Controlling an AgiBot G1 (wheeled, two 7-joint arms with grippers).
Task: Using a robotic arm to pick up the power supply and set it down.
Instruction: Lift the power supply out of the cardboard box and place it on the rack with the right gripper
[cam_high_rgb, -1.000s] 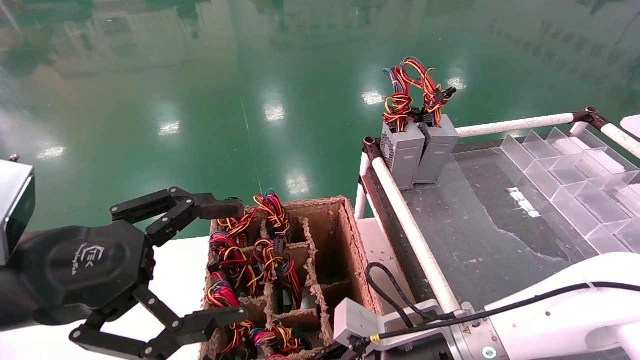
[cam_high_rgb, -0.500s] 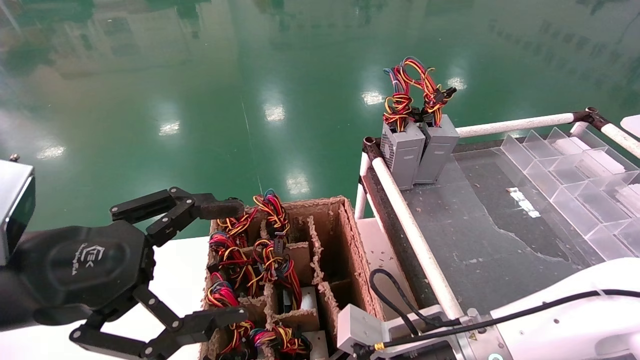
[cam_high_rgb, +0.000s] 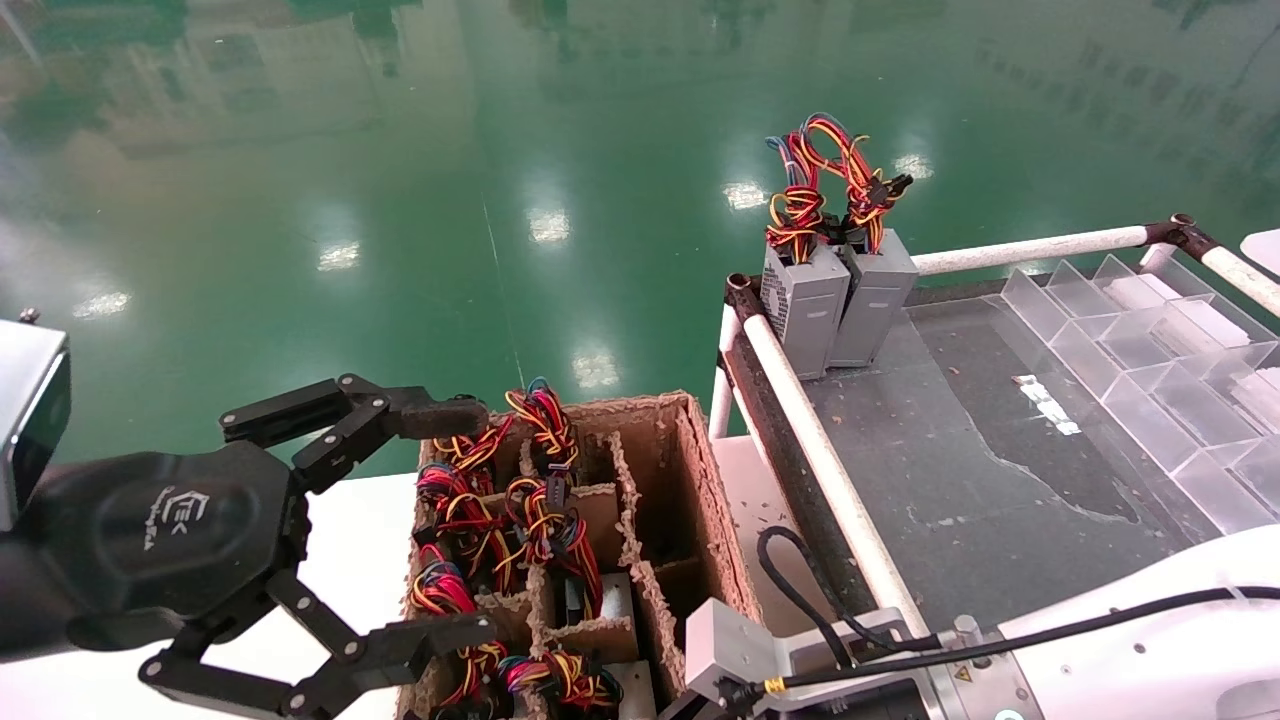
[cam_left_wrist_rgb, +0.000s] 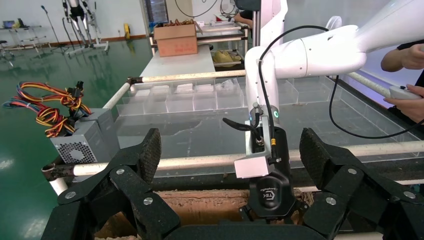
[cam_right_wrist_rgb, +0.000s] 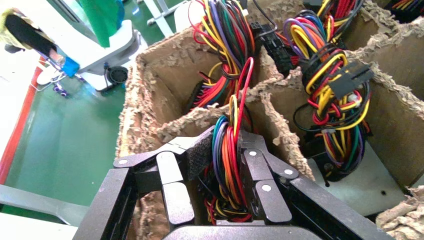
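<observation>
Power supply (cam_right_wrist_rgb: 227, 165) wires (glossy, multicoloured) between right hand's (cam_right_wrist_rgb: 223, 159) ribbed pads.

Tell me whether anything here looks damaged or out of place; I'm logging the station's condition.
The cardboard box is worn: its rim and dividers are ragged and torn. The grey tabletop shows a large irregular stain. Nothing else stands out.

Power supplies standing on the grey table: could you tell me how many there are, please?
2: a vented power supply at the table's far corner, and a plain-sided one touching it on its right.
</observation>
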